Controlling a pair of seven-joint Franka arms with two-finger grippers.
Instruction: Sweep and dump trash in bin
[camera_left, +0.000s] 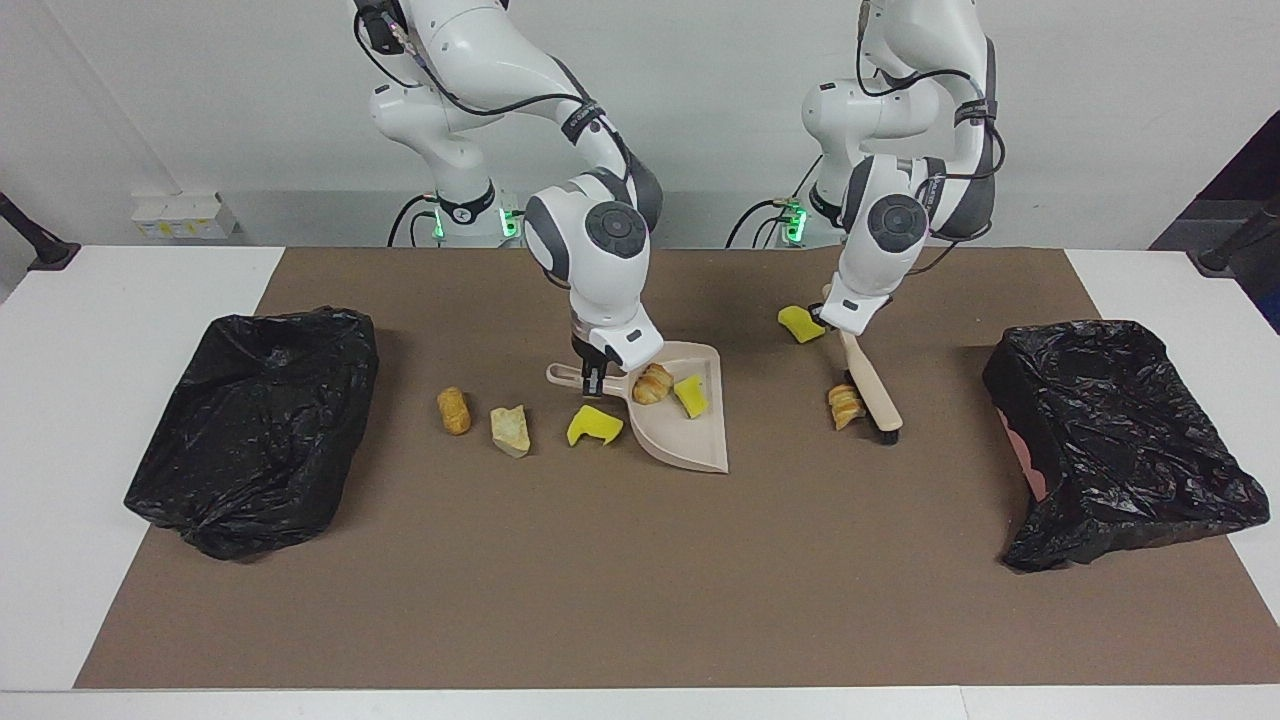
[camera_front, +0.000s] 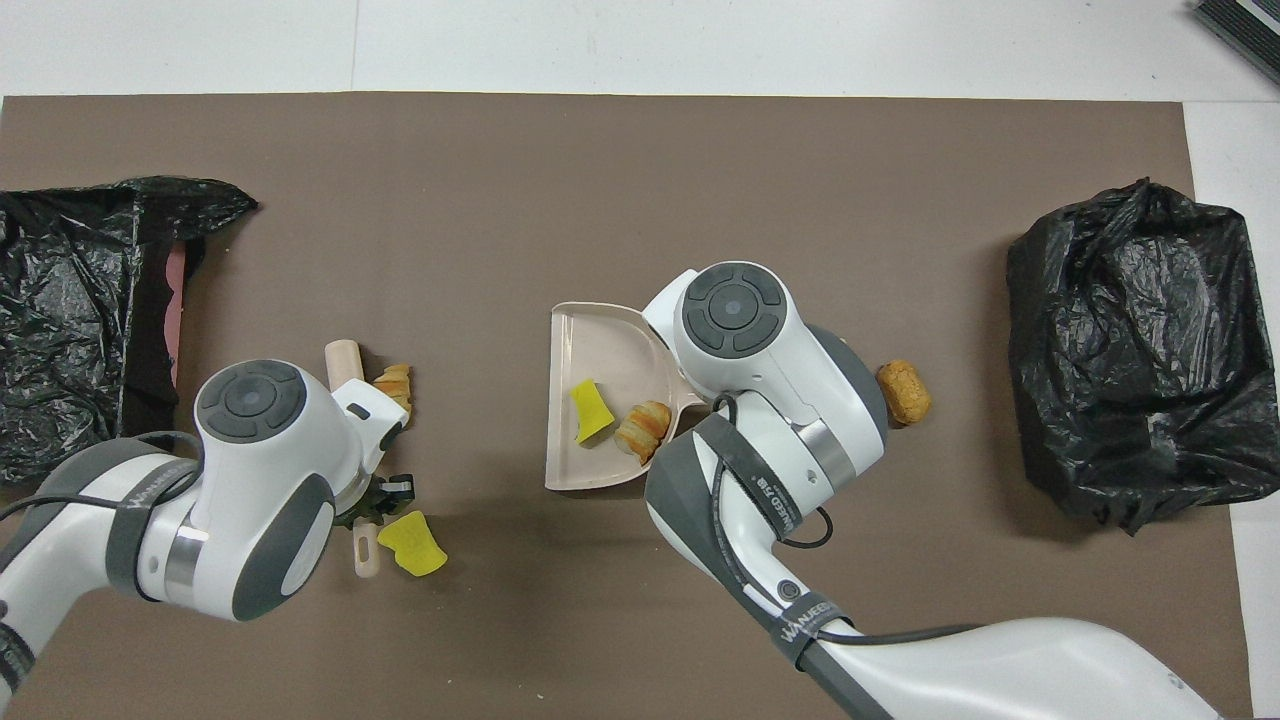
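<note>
You see the right gripper (camera_left: 590, 372) closed on the handle of the beige dustpan (camera_left: 690, 440), which rests near the middle of the brown mat (camera_left: 620, 580). In the pan lie two pieces of trash: a croissant piece (camera_left: 652, 384) and a yellow sponge chunk (camera_left: 690, 396), touching or almost touching each other.

Take the pan as the centre of a clock in the facing view. At about 9 o'clock, just beside its wall, you find another yellow sponge chunk (camera_left: 592, 426). More toward 9 o'clock comes a pale bread piece (camera_left: 510, 430), then a golden-brown roll (camera_left: 453, 410), and well apart after them a black bin bag (camera_left: 255, 425).

At about 3 o'clock the left gripper (camera_left: 838, 325) is clamped on the handle of the beige brush (camera_left: 872, 390). The brush is tilted, with its dark bristles down on the mat. A second croissant piece (camera_left: 845, 406) lies just beside the bristles, on the side toward the pan; whether they touch, you cannot tell. At about 2 o'clock from the pan, close to the left gripper, lies one more yellow sponge chunk (camera_left: 801, 323). Past the brush, still at 3 o'clock, stands the second black bin bag (camera_left: 1120, 440).
</note>
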